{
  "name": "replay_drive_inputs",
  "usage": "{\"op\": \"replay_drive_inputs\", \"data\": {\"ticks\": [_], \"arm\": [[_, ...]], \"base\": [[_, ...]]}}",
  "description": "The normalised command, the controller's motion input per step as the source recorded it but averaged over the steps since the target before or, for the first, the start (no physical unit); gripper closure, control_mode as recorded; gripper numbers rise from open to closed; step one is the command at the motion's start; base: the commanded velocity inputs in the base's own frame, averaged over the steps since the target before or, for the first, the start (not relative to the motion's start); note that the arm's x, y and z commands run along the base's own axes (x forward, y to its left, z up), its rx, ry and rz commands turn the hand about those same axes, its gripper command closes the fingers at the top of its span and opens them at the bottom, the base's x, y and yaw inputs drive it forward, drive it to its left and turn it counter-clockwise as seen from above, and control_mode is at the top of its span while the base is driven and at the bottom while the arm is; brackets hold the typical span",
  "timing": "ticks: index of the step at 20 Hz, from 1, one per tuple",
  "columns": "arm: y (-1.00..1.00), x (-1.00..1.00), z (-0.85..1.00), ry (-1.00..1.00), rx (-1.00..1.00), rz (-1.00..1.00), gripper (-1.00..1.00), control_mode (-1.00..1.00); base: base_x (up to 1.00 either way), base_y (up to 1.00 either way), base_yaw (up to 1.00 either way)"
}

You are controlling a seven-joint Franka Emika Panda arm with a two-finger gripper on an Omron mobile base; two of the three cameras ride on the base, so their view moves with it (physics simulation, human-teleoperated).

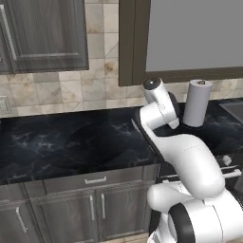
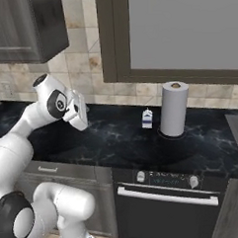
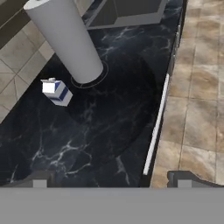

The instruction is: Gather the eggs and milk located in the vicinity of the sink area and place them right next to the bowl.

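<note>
Milk [image 2: 147, 118] stands just beside the paper-towel roll [image 2: 173, 109] on dark counter [image 2: 117, 141]; tool [image 3: 111, 181] fingers apart, seemingly empty.

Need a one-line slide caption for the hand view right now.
Open gripper above dark counter, milk carton beside paper-towel roll.

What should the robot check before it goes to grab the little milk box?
1. End effector open: ok, the two tips stand wide apart with nothing between them.
2. Milk upright and reachable: ok, it stands on the dark counter, apart from the end effector.
3. Room beside the milk: ok, though the paper-towel roll stands close by, apart from it.
4. Path over the counter to the milk: ok, nothing lies between in the hand view.
5. Where the egg is: cannot tell.
6. Where the bowl is: cannot tell.
</note>
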Motion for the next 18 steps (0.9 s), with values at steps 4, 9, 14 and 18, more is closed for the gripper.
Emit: {"op": "replay_drive_inputs", "data": {"ticks": [4,9,14,18], "arm": [[-0.24,0.24,0.18,0.00,0.00,0.00,-1.00,-1.00],[-0.36,0.17,0.05,-0.01,0.00,0.00,-1.00,-1.00],[-0.43,0.16,0.00,-0.10,0.00,0.00,-1.00,-1.00],[-0.35,0.21,0.00,-0.08,0.00,0.01,-1.00,-1.00]], "base": [[0.00,0.00,0.00],[0.00,0.00,0.00],[0.00,0.00,0.00],[0.00,0.00,0.00]]}}
